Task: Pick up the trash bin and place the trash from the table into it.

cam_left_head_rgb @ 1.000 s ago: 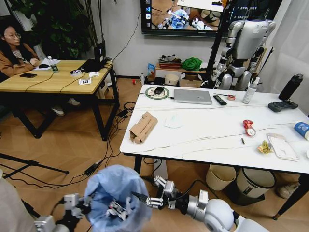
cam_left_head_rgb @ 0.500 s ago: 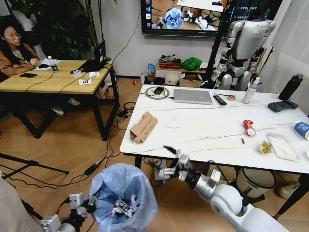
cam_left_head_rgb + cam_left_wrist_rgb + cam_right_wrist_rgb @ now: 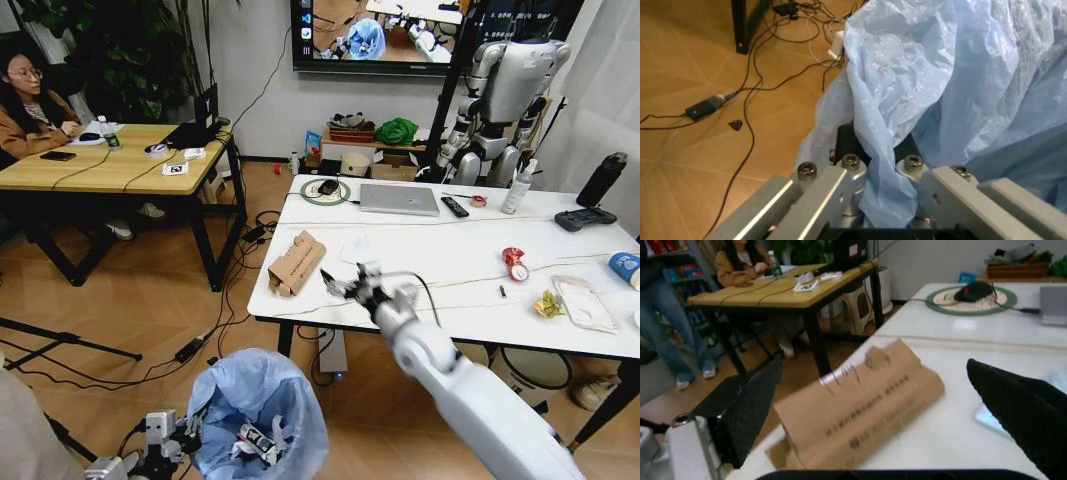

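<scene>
The white marble-look table point(image 3: 440, 270) is carrying the litter, with the torn cardboard box point(image 3: 296, 263) lying flat near its left front corner. Below and in front of that edge, the trash bin point(image 3: 258, 412) is hanging off the floor in the left gripper point(image 3: 870, 172), whose jaws are pinched on the rim through the crinkly blue bag point(image 3: 940, 90); that film looks slippery, so the hold is probably depending on the hard rim beneath. The right gripper point(image 3: 345, 285) is hovering just beside the box, jaws spread wide. The box looks light and crushable, best taken across its narrow width at the near end.
</scene>
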